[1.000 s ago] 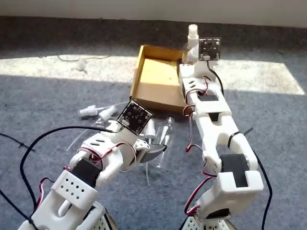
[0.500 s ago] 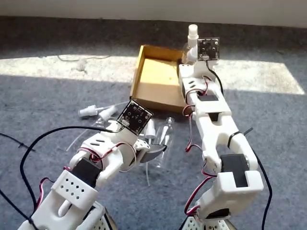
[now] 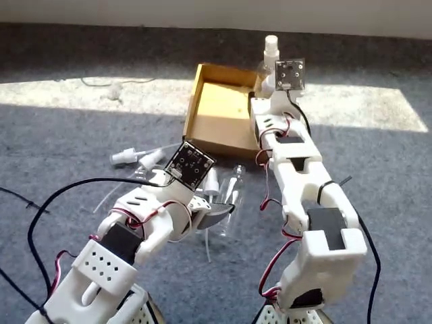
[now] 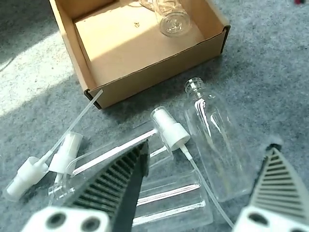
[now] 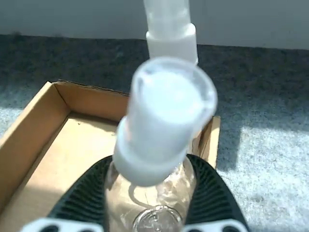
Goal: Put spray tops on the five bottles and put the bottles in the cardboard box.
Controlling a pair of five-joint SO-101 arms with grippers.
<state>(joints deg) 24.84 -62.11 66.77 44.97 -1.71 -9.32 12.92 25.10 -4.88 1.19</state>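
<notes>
Right gripper [image 5: 152,193] clamps 1 capped bottle [image 5: 164,121] over the far right corner of the box [image 3: 196,115]. Left gripper [image 4: 208,147] hangs spread wide above loose bottles [image 4: 217,130] and spray tops [image 4: 170,128].

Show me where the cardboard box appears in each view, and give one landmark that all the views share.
High view: the cardboard box lies at upper centre, open side up.
Left wrist view: the box lies beyond the loose bottles.
Right wrist view: the box lies below and behind the spray-topped bottle.
Shared landmark: that spray-topped bottle, held in the right gripper by the box's far corner.
</notes>
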